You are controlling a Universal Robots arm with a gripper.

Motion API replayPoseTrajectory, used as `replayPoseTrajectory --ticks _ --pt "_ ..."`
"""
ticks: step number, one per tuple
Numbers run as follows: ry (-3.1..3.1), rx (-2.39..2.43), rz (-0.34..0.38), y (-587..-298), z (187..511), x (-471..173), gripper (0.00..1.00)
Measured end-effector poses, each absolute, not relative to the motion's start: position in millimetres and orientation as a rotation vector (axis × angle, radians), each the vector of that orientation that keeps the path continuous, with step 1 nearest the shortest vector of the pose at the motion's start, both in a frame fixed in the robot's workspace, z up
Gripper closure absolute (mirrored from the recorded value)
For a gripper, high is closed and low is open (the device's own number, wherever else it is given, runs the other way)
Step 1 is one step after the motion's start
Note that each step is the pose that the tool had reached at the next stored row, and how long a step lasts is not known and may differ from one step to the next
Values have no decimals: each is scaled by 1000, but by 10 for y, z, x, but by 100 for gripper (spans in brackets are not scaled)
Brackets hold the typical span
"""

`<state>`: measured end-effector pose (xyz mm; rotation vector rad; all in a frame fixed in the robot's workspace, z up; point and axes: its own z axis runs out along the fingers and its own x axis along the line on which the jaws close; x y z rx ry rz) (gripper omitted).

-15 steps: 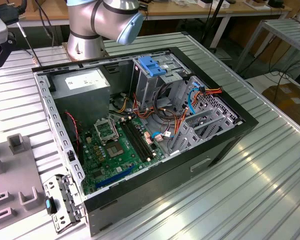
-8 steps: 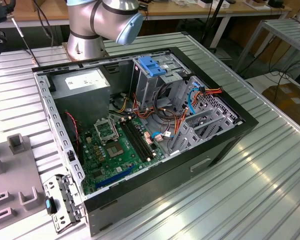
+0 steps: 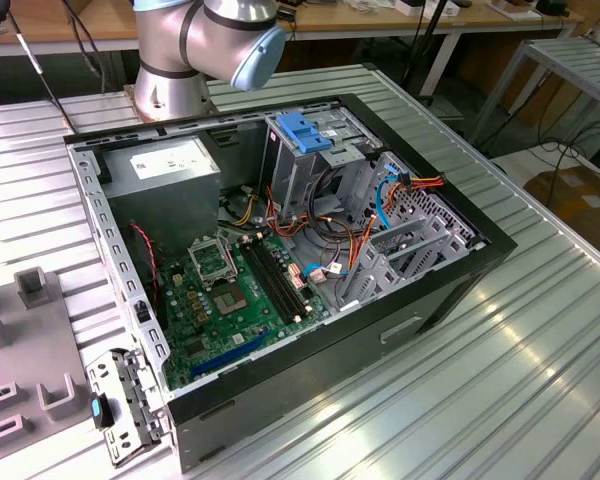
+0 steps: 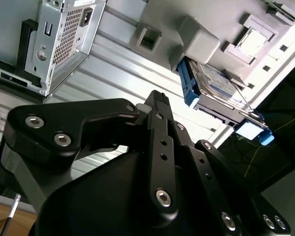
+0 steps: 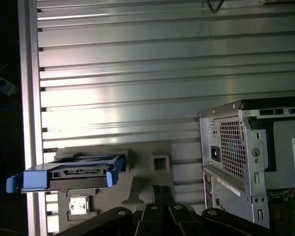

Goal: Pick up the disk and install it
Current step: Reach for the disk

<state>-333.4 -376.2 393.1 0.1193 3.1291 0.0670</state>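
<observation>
across the ribbed metal tabletop (image 3: 520,380), as i see it in the exterior view, lies the open computer case (image 3: 430,300), with its open side facing up. behind the case stand the base and one joint of the arm (image 3: 205,45).

inside the case:
- a green motherboard (image 3: 230,290) lies flat on the bottom.
- a grey power supply box (image 3: 165,165) sits in the far corner, toward the exterior view's left.
- a metal drive cage (image 3: 310,175) stands beside the box, toward the exterior view's right.
- a blue latch (image 3: 302,130) sits on top of the cage.

in the first wrist view, a grey holder block (image 5: 152,164) rests on the tabletop, apart from the rear of the case. the disk (image 5: 71,173) stands on edge in that holder. its blue carrier frame runs along its sides and its connector edge is turned toward the camera. in the second wrist view i see its white-and-blue label (image 4: 217,81) where it shows past the holder's grey wall.

the claw (image 5: 161,191) has its fingers together and grips nothing. it is clear of the disk and touches neither the disk nor the holder.
</observation>
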Motion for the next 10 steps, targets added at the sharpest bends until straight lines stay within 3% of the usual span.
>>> replayPoseTrajectory --ticks 10 --pt "3129 119 67 -3696 3932 -3543 89"
